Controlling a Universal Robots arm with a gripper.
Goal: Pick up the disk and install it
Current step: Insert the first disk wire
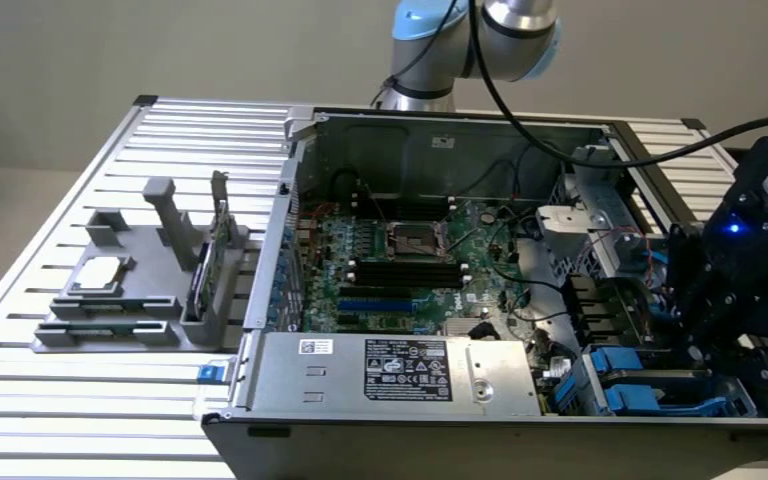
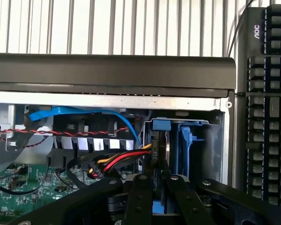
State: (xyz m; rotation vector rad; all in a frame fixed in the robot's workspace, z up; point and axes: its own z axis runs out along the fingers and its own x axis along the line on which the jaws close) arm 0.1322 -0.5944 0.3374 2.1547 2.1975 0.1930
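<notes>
The disk (image 2: 160, 146) stands edge-on in its blue bay, mostly hidden, right by the gripper (image 2: 154, 180).

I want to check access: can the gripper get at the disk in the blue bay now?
Probably yes: the gripper is right at the disk, edge-on in its bay, nothing between; coloured cables lie close beside.

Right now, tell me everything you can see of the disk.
The disk shows edge-on in the wrist view: a thin dark slab with bright blue plastic at its far end and a blue rail alongside. It sits in the drive bay at the corner of the open computer case, just beyond the gripper. Red, yellow and black wires end right beside it. Its label and flat faces are hidden.
</notes>
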